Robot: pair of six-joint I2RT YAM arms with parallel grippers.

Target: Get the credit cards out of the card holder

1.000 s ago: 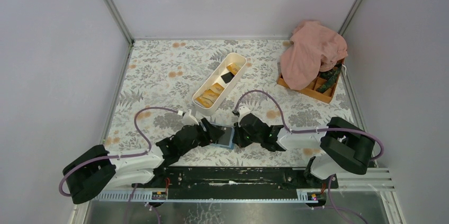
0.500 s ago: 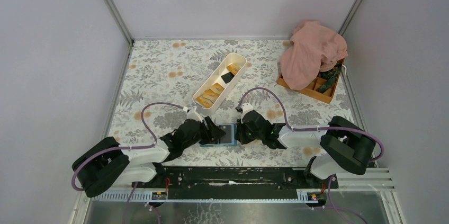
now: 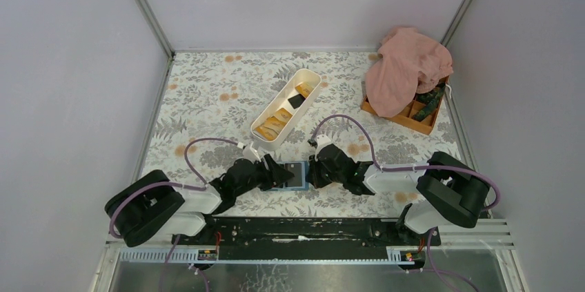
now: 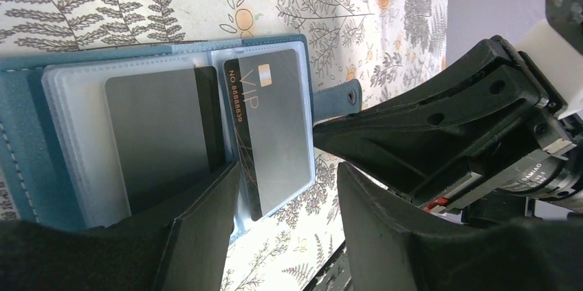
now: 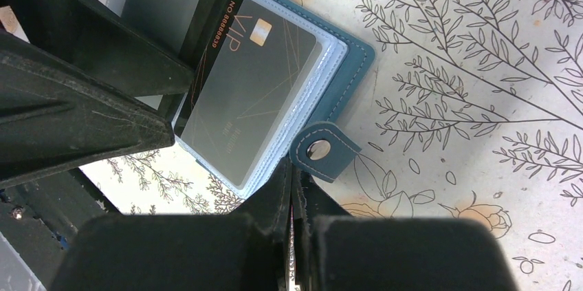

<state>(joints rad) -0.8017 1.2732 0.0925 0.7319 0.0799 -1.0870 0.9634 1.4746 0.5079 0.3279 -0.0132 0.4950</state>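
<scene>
On the tabletop (image 3: pixel 207 92), near edge, 6 o'clock: L hand (image 4: pixel 285 170) spread wide, one finger (image 4: pixel 199 229) lying on the open card holder (image 4: pixel 27 133) by its fold, edge of the black VIP card (image 4: pixel 275 133) btwn the fingers. R hand (image 5: pixel 291 184) narrow, tips pressed together at the holder's edge beside the snap tab (image 5: pixel 320 150); whether it pinches anything, cannot tell. Top view: L hand at holder's 9 o'clock, R hand at 3. White tray (image 3: pixel 266 140) w/ orange-yellow and black cards (image 3: pixel 296 101) at 12; pink cloth (image 3: pixel 407 64) at 2.
</scene>
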